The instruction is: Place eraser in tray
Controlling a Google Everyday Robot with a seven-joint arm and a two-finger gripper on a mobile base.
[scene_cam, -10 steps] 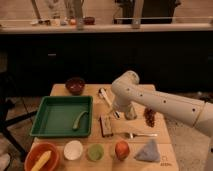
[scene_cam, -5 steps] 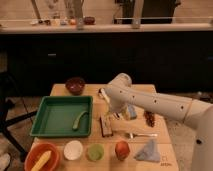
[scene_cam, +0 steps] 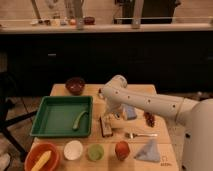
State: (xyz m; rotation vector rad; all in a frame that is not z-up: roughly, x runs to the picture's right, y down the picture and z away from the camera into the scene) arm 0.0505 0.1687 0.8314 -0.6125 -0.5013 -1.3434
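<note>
1. Nothing of the task is done yet: the eraser (scene_cam: 106, 126) lies on the table (scene_cam: 96, 90), just right of the tray (scene_cam: 57, 117) and outside its rim.
2. Inside the tray you have only a curved green pod (scene_cam: 80, 120), near the right wall. The rest of the floor is bare, so I judge there is plenty of room for a drop.
3. The gripper (scene_cam: 113, 118) hangs below the white arm (scene_cam: 150, 102), right over the far end of the eraser and close to it. You cannot make out whether it touches.
4. Its jaws stand wide apart and nothing is held between them.
5. Still left for you, as I judge it: close on the eraser, lift it, carry it left over the rim and let go.
6. Watch the blue-grey block (scene_cam: 130, 112) just to the right of the gripper. It is near enough to be nudged.
7. Against the earlier frames, the arm has swung a little left and come lower, so the gripper now sits closer over the eraser.
8. The eraser has not moved, the jaws have stayed as wide as they were, and the tray and pod are unchanged.
</note>
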